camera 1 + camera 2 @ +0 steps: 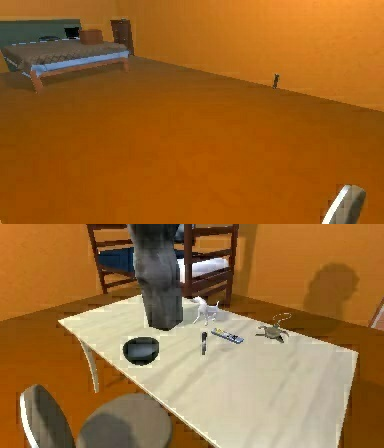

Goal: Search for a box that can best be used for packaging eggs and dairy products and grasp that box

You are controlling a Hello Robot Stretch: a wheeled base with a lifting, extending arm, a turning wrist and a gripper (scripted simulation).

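Forward view. Bare orange floor point(180, 140) runs to an orange wall point(260, 40). A bed point(75, 55) stands at 10 o'clock, a small dark thing point(275, 81) at the wall's foot at 2 o'clock, and a pale chair back point(345, 205) at 5 o'clock.

Arm side view. White table point(270, 384) bearing a tall grey statue-like mass point(158, 279) at 11 o'clock and a dark round bowl point(142, 351) at 9 o'clock. A pen point(204, 343), a remote point(227, 336), a small white figure point(206, 312) and a grey tangle point(274, 330) lie near the centre. A wooden bunk frame point(205, 259) stands behind at 12 o'clock, a round-seated chair point(125, 419) at 7 o'clock. Nothing on the table has a box's shape, so where the box lies, and its bearing from the fingers, cannot be told; nor can the fingers' state. The search is judged not yet done.
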